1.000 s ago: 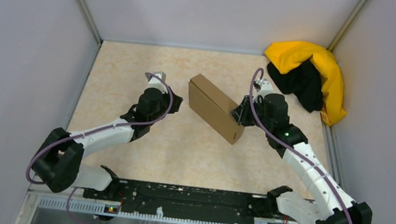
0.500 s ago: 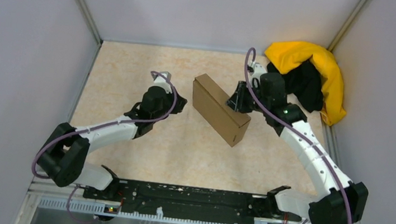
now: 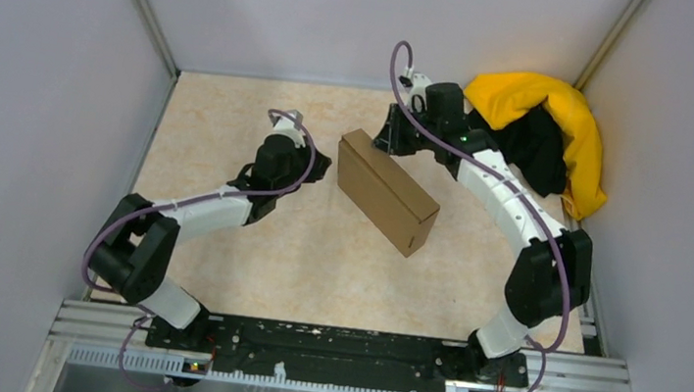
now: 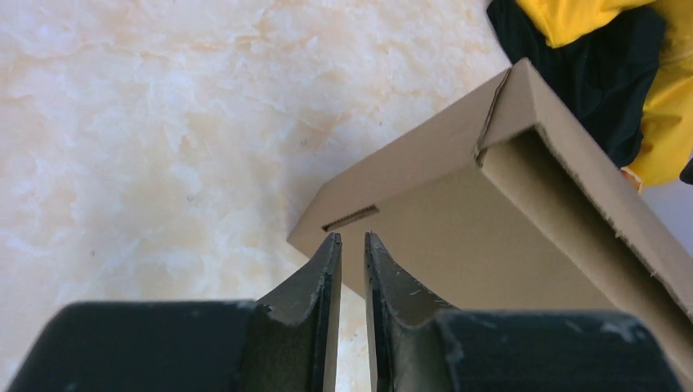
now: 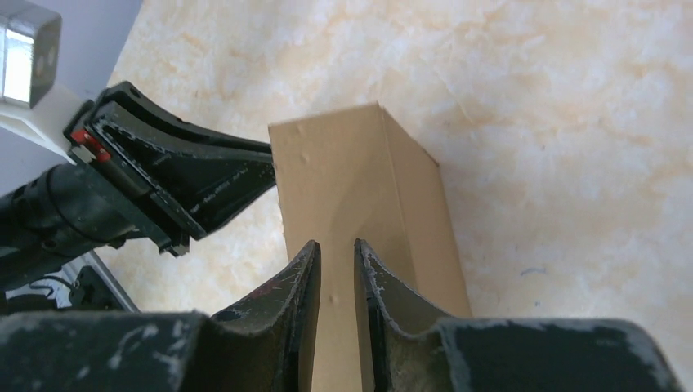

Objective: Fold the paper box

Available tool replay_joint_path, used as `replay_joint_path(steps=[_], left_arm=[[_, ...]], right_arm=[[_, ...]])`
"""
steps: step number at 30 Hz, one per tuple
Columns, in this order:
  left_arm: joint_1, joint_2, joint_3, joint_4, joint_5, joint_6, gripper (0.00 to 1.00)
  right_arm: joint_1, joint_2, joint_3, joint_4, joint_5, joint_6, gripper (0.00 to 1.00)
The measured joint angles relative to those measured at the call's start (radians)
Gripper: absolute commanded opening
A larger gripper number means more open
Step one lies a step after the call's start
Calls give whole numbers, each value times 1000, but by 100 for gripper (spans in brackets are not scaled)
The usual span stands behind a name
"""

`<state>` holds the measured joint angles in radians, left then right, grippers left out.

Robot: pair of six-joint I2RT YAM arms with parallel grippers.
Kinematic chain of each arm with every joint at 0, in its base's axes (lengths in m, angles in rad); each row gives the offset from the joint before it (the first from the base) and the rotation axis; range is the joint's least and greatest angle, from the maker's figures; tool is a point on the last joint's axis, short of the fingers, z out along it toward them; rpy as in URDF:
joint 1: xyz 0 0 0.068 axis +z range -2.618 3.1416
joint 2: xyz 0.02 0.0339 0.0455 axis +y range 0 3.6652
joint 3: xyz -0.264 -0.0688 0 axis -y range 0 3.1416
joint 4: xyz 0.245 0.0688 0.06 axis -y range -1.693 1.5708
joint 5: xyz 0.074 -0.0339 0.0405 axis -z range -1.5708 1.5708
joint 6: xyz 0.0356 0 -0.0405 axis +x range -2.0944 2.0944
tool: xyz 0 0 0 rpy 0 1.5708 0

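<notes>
The paper box (image 3: pixel 386 191), assembled into a closed flat rectangular form, rests on the table (image 3: pixel 316 262) near its centre, set diagonally, its contents not visible. The left gripper (image 4: pixel 352 245) sits just beside its left face and the right gripper (image 5: pixel 336 253) at its far end, each nearly closed on nothing. A yellow-and-black cloth heap (image 3: pixel 542 134) occupies the far right corner, apart from the box.

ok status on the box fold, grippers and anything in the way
Left gripper nearly shut, empty, at the paper box left side. Right gripper nearly shut, empty, at far end. Box assembled, on edge. Yellow-and-black cloth heap behind, apart.
</notes>
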<state>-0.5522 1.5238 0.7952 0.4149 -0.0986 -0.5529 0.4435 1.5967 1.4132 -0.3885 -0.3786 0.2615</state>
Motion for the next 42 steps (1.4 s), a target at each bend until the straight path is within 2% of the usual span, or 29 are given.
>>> replay_joint_path(steps=[7,19,29,31,36,42], left_arm=[[12,51,54,35,33,-13,22],[12,121,79,78,74,-45,21],[20,144,102,72,95,-49,21],[20,144,106,66,97,-48,22],[19,106,108,30,107,-37,35],[19,-29,111,-70,106,-11,36]], right_arm=[[12,64,95,37,-32,-26,21],[56,170,79,96,-125,-44,21],[60,170,46,175,-121,-53,24],[60,159,34,184,-116,-52,27],[65,76,0,151,-84,-60,32],[65,-103,1,108,-44,-74,32]])
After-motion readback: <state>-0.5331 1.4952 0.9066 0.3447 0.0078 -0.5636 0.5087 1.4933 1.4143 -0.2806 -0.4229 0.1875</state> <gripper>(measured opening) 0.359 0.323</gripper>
